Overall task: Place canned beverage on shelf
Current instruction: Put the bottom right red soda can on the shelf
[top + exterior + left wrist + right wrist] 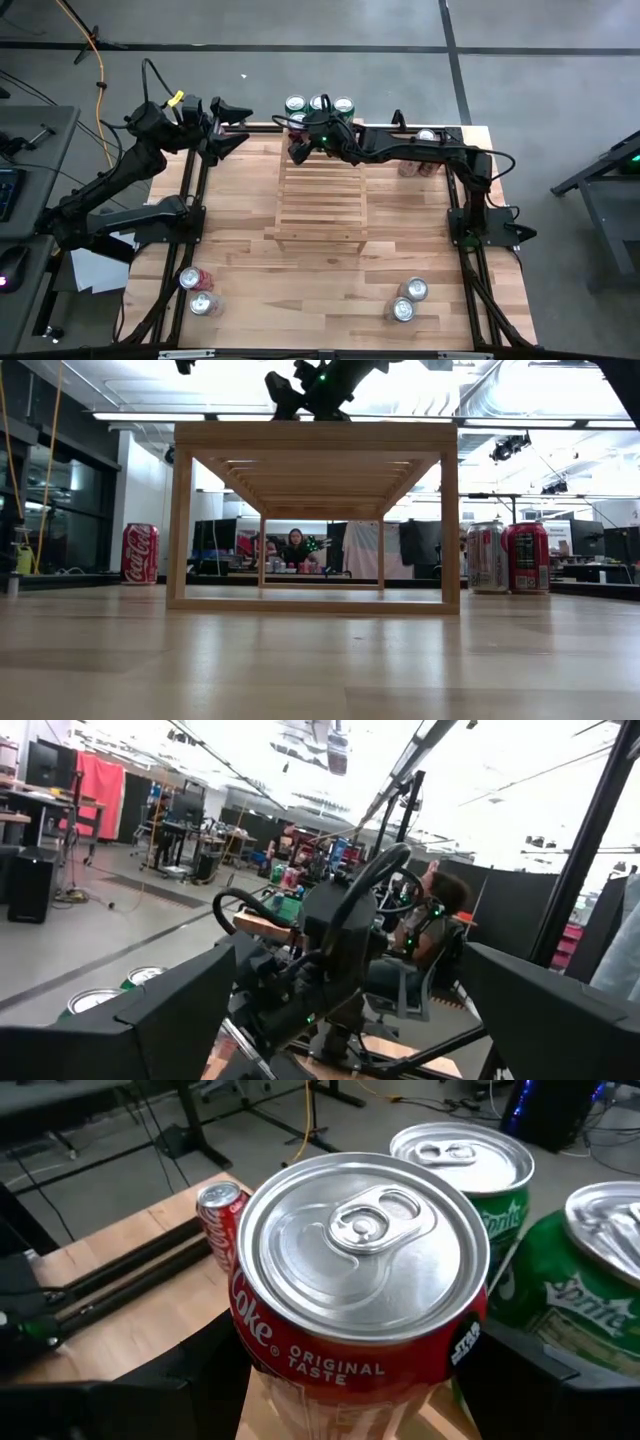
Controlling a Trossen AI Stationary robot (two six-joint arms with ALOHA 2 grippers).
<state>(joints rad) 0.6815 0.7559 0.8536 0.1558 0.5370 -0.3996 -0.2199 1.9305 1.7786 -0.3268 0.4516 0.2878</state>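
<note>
The slatted wooden shelf (pixel 320 200) stands in the middle of the table and shows end-on in the low view (pixel 315 435). Three green Sprite cans (pixel 319 104) stand upright at its far end. My right gripper (pixel 298 140) reaches over that far end and is shut on a red Coke can (pixel 360 1270), next to the Sprite cans (pixel 470 1165). My left gripper (pixel 225 125) is open and empty, raised over the table's far left corner. My right gripper holds the Coke can by its side wall (pixel 262 1342) below the rim, pinched between the two fingers (pixel 190 1380), one on each side. The can is upright, top up. The can itself hides whether its base touches the slats.
Two cans stand near the front left (pixel 198 290) and two stand near the front right (pixel 408 300). More cans stand under my right arm at the far right (pixel 420 165), and a red can (pixel 139 553) stands at the far left. A person (pixel 296 548) sits beyond the table.
</note>
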